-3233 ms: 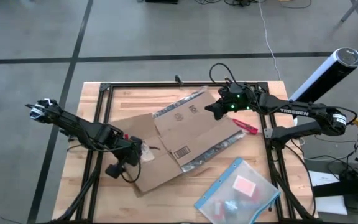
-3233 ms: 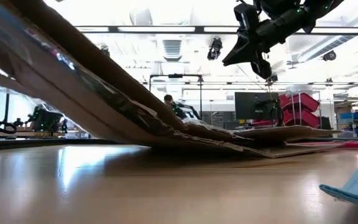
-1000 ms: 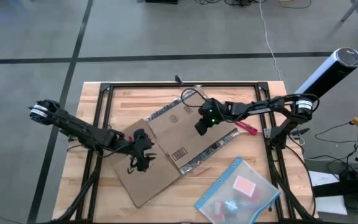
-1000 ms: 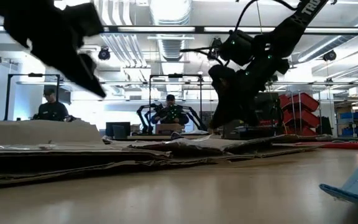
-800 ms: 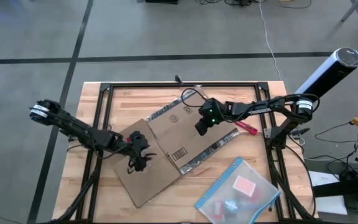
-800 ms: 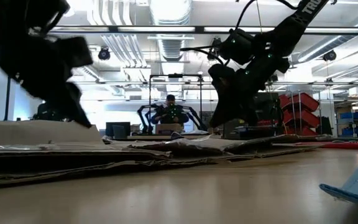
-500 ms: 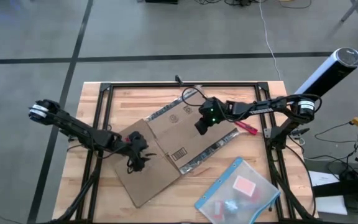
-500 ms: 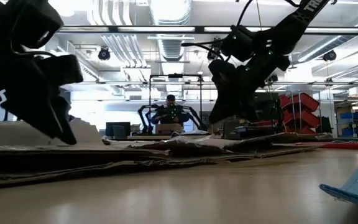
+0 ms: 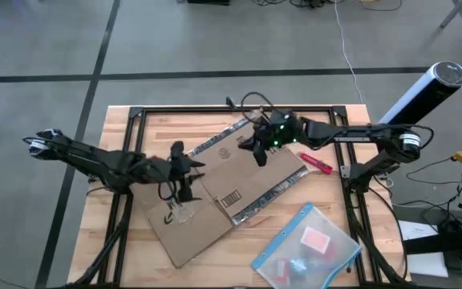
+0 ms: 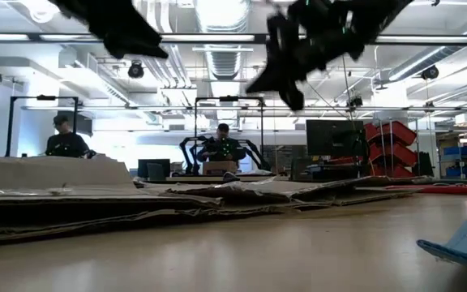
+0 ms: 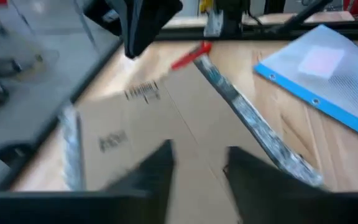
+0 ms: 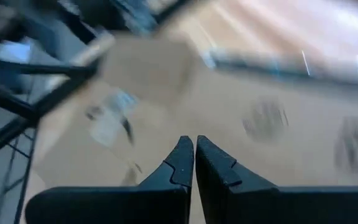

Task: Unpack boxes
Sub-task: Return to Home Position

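Box: the flat brown cardboard box (image 9: 239, 172) lies in the middle of the wooden table (image 9: 167, 128).
Left pincer (image 9: 184, 191): up above the box's left part, fingers spread.
Right pincer (image 9: 257, 151): up above its far edge, fingers pressed together.

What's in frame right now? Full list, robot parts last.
flattened cardboard box: 1, brown with shiny tape strips and a white barcode label, lying flat mid-table
red cutter: 1, red, on the table beside the box's right corner
zip pouch: 1, clear with a blue edge, lower right of the high view, pink item inside
table: 1, light wood, black frame on it
people: 2, in the room behind, seen in the low view only
left gripper: 1, dark, open, above the box's left part
right gripper: 1, dark, shut and empty, above the box's far part
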Tool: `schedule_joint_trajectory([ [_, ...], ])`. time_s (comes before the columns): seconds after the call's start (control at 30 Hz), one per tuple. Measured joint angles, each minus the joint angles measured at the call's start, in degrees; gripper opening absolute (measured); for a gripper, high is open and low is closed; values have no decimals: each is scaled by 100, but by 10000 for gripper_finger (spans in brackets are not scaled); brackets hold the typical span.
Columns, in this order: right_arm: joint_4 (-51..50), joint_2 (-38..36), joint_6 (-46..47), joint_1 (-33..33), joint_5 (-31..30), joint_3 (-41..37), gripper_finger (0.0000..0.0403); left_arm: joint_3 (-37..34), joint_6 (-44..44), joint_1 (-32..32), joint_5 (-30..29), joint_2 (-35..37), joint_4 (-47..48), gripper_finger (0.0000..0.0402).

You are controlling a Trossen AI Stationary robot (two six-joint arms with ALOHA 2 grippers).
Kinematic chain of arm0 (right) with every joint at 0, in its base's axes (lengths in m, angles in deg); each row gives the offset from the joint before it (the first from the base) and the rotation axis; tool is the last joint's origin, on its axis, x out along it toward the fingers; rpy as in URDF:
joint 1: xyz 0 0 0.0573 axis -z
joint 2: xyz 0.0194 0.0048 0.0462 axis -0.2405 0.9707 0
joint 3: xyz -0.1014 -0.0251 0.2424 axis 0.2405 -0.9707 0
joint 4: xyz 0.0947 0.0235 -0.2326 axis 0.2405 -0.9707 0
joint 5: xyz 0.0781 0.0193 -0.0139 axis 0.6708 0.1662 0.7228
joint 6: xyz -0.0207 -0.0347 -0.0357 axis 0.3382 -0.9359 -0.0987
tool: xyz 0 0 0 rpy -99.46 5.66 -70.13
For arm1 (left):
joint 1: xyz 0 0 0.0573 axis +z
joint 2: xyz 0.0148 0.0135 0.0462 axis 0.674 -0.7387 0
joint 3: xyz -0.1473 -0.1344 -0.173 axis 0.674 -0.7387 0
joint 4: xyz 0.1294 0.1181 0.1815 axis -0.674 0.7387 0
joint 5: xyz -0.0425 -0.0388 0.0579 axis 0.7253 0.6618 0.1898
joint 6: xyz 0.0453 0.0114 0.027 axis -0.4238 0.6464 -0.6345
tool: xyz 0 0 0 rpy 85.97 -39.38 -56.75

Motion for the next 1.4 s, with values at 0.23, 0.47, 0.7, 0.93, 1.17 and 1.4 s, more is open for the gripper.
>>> schedule_joint_trajectory([
  [0.23,-80,-610,-1987,-228,-14,829,0,634,-470,386,-136,336,112,13],
  [0.47,-216,-1141,-2215,-137,-61,1183,0,1412,-1109,580,-153,854,92,1],
  [0.7,-1057,-1822,-2986,-147,-40,1182,0,1707,-1723,580,-203,1602,651,0],
  [0.93,-2434,-2601,-3230,-149,-18,1091,0,1608,-1171,584,-208,2333,2125,0],
  [1.17,-2338,-3555,-3372,-159,13,171,0,429,-953,584,-229,3205,1881,0],
  [1.4,-1069,-4871,-2876,-143,5,-1961,0,-1805,-316,580,-231,3946,-686,0],
])
